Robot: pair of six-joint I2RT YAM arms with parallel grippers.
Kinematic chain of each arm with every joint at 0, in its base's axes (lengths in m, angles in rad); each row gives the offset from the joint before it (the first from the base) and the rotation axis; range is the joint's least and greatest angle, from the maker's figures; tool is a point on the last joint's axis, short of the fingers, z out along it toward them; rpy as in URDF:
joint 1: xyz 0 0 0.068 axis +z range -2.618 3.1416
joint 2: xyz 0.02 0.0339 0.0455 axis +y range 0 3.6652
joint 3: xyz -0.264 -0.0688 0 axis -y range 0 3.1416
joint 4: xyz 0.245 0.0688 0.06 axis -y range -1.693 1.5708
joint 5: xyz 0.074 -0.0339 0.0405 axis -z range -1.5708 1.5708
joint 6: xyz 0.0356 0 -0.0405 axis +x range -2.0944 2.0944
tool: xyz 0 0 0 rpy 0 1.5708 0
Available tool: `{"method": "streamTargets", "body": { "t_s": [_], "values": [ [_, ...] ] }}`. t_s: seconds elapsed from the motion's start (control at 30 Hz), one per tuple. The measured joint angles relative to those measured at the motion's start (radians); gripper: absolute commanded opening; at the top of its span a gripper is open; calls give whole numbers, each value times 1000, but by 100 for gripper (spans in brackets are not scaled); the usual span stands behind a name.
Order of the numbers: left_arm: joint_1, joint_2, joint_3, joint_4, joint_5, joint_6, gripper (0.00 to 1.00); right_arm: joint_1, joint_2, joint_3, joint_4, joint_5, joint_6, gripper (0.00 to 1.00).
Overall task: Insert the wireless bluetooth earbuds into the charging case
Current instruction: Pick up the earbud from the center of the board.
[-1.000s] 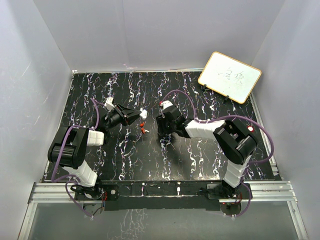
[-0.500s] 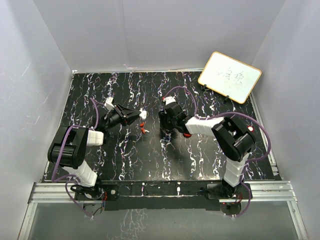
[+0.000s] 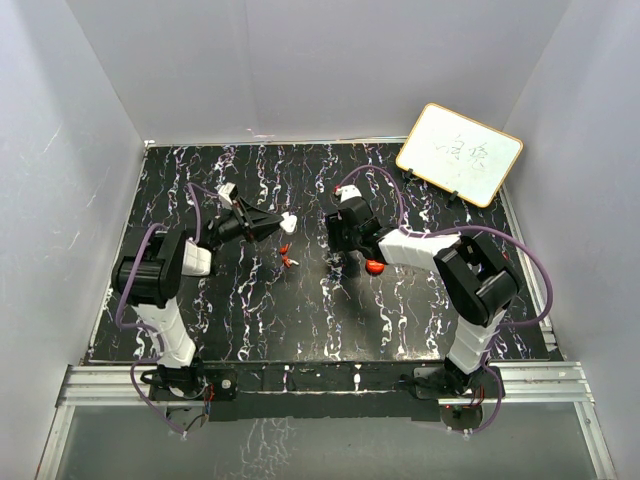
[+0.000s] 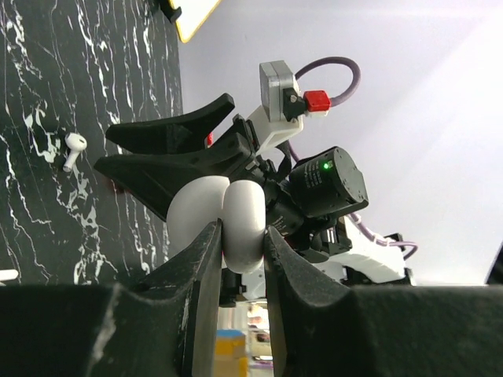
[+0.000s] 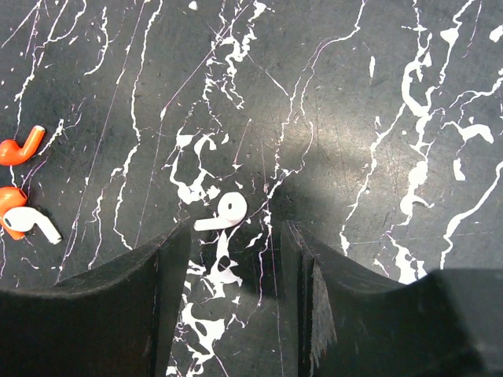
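My left gripper (image 3: 276,223) is shut on a white rounded charging case (image 3: 288,221) and holds it off the table; in the left wrist view the case (image 4: 242,210) sits pinched between the fingers of the left gripper (image 4: 242,239). My right gripper (image 3: 338,256) points down at the table, open. A white earbud (image 5: 225,212) lies on the table just beyond its fingertips, untouched by the right gripper (image 5: 234,232). Two red earbuds (image 5: 19,146) and another white earbud (image 5: 31,223) lie to the left. The red earbuds (image 3: 287,256) lie between the two grippers.
A small red round thing (image 3: 375,266) lies on the black marbled table (image 3: 250,320) beside the right forearm. A whiteboard (image 3: 459,153) leans at the back right corner. White walls enclose the table on three sides.
The left gripper has stayed almost in place with the white case. The right gripper has shifted right and back, uncovering the red round thing.
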Motion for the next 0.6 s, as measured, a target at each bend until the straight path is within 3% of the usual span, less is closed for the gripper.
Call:
{"method": "streamTargets", "body": {
  "t_s": [0.23, 0.6],
  "values": [
    [3, 108, 40, 63, 56, -121, 0, 1, -3, 13, -37, -2, 30, 44],
    [7, 113, 43, 71, 77, -141, 0, 4, -3, 34, -94, 0, 58, 44]
  ]
}}
